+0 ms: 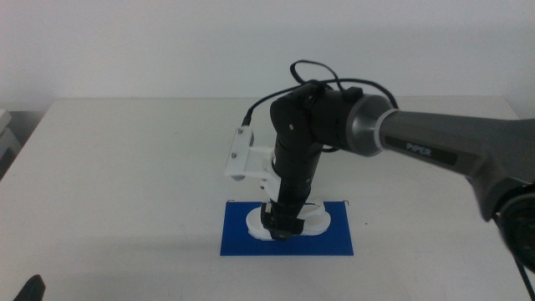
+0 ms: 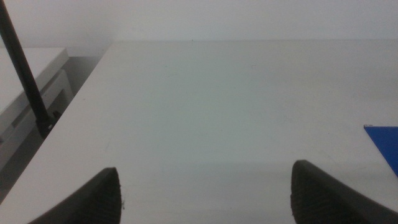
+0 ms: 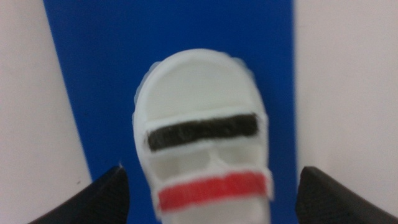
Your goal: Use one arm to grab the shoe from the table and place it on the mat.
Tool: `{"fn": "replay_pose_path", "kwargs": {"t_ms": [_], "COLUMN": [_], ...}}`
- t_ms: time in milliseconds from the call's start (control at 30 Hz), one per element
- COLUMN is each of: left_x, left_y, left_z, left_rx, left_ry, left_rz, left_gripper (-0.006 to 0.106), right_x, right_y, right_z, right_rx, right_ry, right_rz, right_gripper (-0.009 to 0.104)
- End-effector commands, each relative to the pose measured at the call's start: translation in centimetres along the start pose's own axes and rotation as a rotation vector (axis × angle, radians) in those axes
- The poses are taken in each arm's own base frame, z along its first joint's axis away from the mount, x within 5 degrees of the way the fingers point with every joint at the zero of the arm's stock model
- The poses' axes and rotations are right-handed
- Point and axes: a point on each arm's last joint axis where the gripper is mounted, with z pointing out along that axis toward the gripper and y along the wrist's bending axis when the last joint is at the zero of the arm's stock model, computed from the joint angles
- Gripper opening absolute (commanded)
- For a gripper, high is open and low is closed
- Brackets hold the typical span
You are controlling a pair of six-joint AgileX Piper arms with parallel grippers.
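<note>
The white shoe with a black and a red strap lies flat on the blue mat near the table's front middle. My right arm reaches in from the right and points down over it. The right gripper is open, one jaw on each side of the shoe. In the right wrist view the shoe rests on the mat between the right gripper's spread jaws, with gaps on both sides. My left gripper is open and empty, waiting at the bottom left.
The white table is bare around the mat. The left wrist view shows the mat's corner, the table's left edge and a black rod beside it.
</note>
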Motion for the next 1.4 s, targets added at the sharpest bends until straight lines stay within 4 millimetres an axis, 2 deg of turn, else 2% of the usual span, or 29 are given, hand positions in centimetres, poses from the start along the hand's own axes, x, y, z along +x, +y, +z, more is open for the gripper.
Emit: {"fn": "replay_pose_path", "kwargs": {"t_ms": [0, 100, 167, 300, 367, 533, 600, 767, 900, 1033, 1200, 1367], "left_x": [-0.6, -0.6, -0.6, -0.6, -0.6, -0.6, -0.6, -0.6, -0.6, -0.6, -0.6, -0.6], "left_y": [0.0, 0.0, 0.0, 0.0, 0.0, 0.0, 0.0, 0.0, 0.0, 0.0, 0.0, 0.0], "left_z": [-0.1, -0.1, -0.1, -0.1, -0.1, -0.1, -0.1, -0.1, -0.1, -0.1, -0.1, -0.1], "left_rx": [0.0, 0.0, 0.0, 0.0, 0.0, 0.0, 0.0, 0.0, 0.0, 0.0, 0.0, 0.0], "left_ry": [-0.086, -0.086, -0.086, -0.086, -0.086, -0.086, -0.086, -0.086, -0.086, -0.086, -0.086, -0.086], "left_rz": [-0.012, -0.012, -0.012, -0.012, -0.012, -0.012, -0.012, -0.012, -0.012, -0.012, -0.012, -0.012], "left_gripper": [0.094, 0.094, 0.094, 0.094, 0.094, 0.094, 0.094, 0.094, 0.094, 0.094, 0.094, 0.094], "right_x": [-0.6, 0.3, 2.0, 7.6, 11.0, 18.4, 20.6, 24.8, 26.8, 28.5, 29.9, 30.6], "right_y": [-0.6, -0.6, -0.6, 0.3, 1.2, 4.1, 5.8, 10.7, 14.9, 18.1, 20.7, 21.7], "right_z": [-6.0, -10.0, -12.9, -16.9, -18.5, -20.7, -21.4, -21.3, -20.3, -19.3, -17.5, -15.1], "right_rx": [0.101, 0.159, 0.223, 0.371, 0.453, 0.585, 0.633, 0.766, 0.835, 0.914, 0.944, 0.943], "right_ry": [-0.122, -0.196, -0.278, -0.461, -0.554, -0.673, -0.706, -0.835, -0.969, -1.003, -1.019, -1.013], "right_rz": [0.038, 0.128, 0.223, 0.437, 0.541, 0.788, 0.86, 0.954, 0.948, 0.905, 0.893, 0.892], "right_gripper": [0.092, 0.092, 0.092, 0.092, 0.092, 0.092, 0.092, 0.092, 0.092, 0.092, 0.092, 0.092]}}
